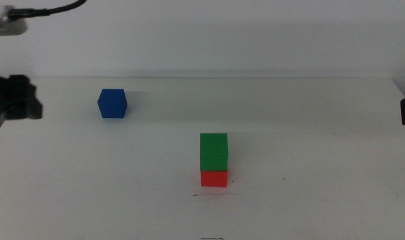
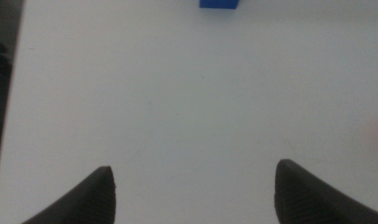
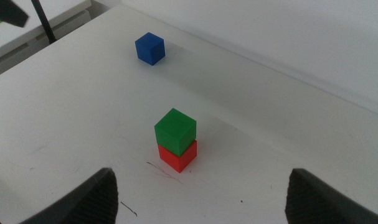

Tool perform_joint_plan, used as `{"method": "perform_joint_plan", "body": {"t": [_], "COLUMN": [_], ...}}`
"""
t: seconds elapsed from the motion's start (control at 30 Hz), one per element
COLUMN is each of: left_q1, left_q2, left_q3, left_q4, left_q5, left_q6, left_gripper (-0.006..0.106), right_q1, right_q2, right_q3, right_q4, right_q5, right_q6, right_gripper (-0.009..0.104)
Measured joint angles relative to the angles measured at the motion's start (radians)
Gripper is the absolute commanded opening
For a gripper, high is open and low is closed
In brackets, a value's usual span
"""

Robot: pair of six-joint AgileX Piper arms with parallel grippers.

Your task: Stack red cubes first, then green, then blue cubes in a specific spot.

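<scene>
White tabletop (image 1: 309, 200) is seen filling the scene under a pale wall. At the left edge the left claw (image 2: 192, 186) is held above bare surface, jaws spread wide and empty, the blue cube (image 1: 113, 103) well ahead of it. The right claw (image 3: 201, 199) is held back at the right side, jaws likewise spread, nothing gripped. Near centre the green cube (image 1: 214, 151) is stacked squarely on the red cube (image 1: 214, 179), just behind a thin dark line (image 1: 212, 195) marked on the tabletop.
</scene>
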Motion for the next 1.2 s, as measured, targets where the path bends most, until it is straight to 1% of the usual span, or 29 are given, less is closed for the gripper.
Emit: {"method": "perform_joint_plan", "body": {"t": [0.1, 0.33, 0.43, 0.63, 0.9, 1.03, 1.2], "left_q1": [0.000, -0.002, -0.019, -0.089, -0.105, -0.106, -0.106], "left_q2": [0.101, 0.333, 0.458, 0.721, 1.010, 1.092, 1.154], "left_q3": [-0.073, -0.257, -0.362, -0.661, -1.001, -1.091, -1.130], "left_q4": [-0.023, -0.032, -0.013, 0.039, 0.020, 0.016, 0.016], "left_q5": [0.011, 0.049, 0.064, 0.099, 0.202, 0.210, 0.209], "left_q6": [0.009, 0.020, 0.027, -0.003, -0.013, -0.013, -0.013], "left_gripper": [0.084, 0.084, 0.084, 0.084, 0.084, 0.084, 0.084], "right_q1": [0.000, 0.000, 0.000, 0.000, 0.000, 0.000, 0.000], "right_q2": [0.000, 0.000, 0.000, 0.000, 0.000, 0.000, 0.000], "right_q3": [0.000, 0.000, 0.000, 0.000, 0.000, 0.000, 0.000], "right_q4": [0.000, 0.000, 0.000, 0.000, 0.000, 0.000, 0.000], "right_q5": [0.000, 0.000, 0.000, 0.000, 0.000, 0.000, 0.000], "right_q6": [0.000, 0.000, 0.000, 0.000, 0.000, 0.000, 0.000], "right_gripper": [0.075, 0.075, 0.075, 0.075, 0.075, 0.075, 0.075]}}
